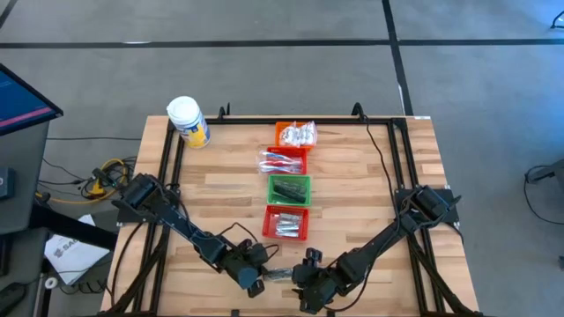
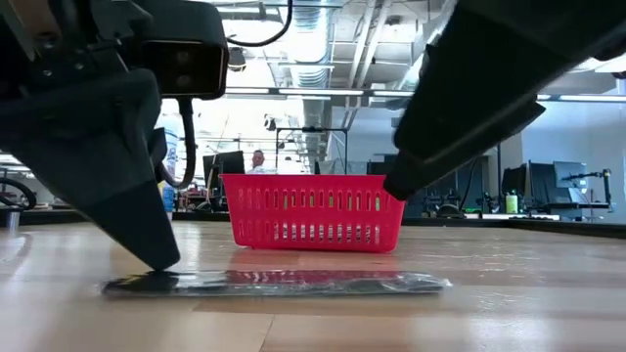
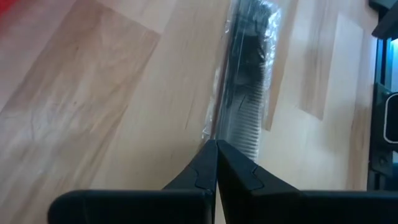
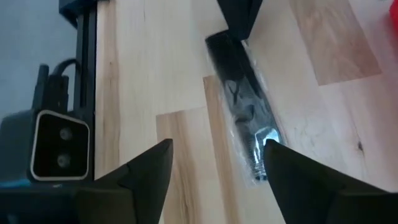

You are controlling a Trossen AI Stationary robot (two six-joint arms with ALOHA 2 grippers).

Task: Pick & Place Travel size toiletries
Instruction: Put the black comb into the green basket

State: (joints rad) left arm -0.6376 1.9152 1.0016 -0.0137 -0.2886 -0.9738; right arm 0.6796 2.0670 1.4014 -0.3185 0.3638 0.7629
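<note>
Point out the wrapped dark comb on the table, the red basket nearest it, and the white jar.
wrapped dark comb (image 2: pixel 279 284), low view, middle of its clear wrapper.
red basket (image 1: pixel 286 235), high view, its near rim.
white jar (image 1: pixel 184 109), high view, its white lid.

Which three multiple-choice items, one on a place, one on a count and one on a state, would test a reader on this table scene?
1. Where does the wrapped comb lie?
A. in the green basket
B. on the table between the two end effectors
C. beside the jar

2. How many baskets stand in the row?
A. two
B. six
C. four

3. How is the right end effector?
A. open
B. shut on the comb
C. shut on a basket

Answers:
1 B, it lies flat on the wood near the front edge.
2 C, orange, red, green, red.
3 A, its fingers stand apart over the comb's end; the left end effector is shut at the other end.
</note>
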